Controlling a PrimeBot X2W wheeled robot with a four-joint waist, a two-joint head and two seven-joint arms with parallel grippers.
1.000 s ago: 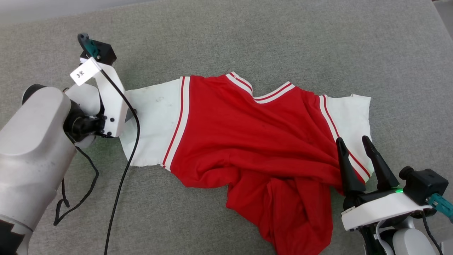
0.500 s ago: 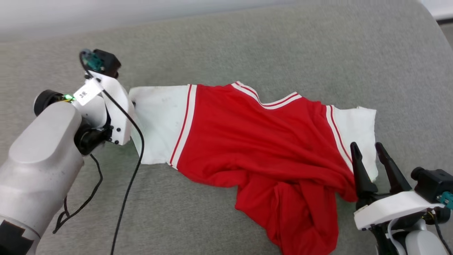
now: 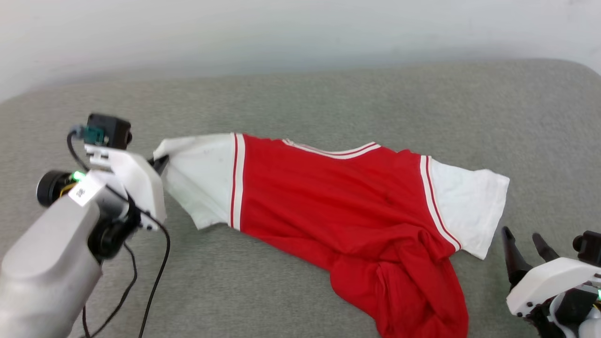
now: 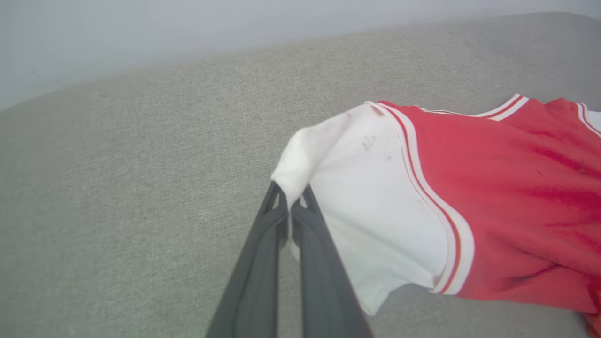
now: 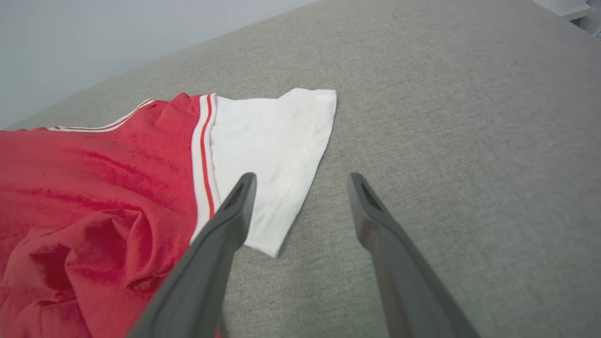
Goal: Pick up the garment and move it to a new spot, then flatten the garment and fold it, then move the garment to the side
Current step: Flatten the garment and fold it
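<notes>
Right fingers (image 5: 220, 244) drawn back off garment (image 3: 328, 197), spread wide beside it, left fingers (image 4: 260, 253) pinching its white sleeve (image 4: 371, 202).

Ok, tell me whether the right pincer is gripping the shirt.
No, the right pincer stands open, fingers spread wide near the white sleeve of the shirt, clamping nothing.

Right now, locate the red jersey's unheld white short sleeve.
Head view, right side: the white sleeve lies flat on the grey fabric surface, just beyond the open right gripper.
</notes>
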